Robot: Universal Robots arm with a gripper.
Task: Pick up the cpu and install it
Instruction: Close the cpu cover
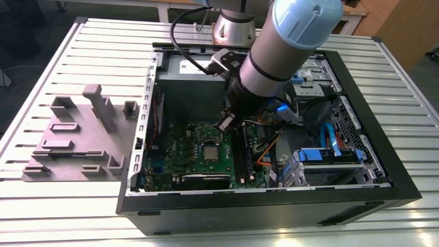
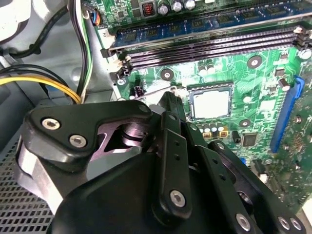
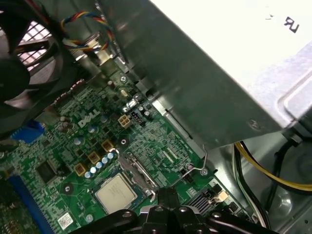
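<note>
Ribbed metal tabletop carries an open black computer case, inside which the green motherboard lies beneath the black claw. The small silvery square cpu is seen already seated in its socket, just beside the claw tips and not gripped. The claw is shut; the wire retention lever stands raised, so locking appears left.

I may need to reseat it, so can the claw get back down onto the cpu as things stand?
Probably yes. The cpu lies in its socket on the motherboard, its top uncovered, and the claw hangs just beside it with only the socket's raised metal plate and lever between them. The memory slots stand off to one side.
</note>
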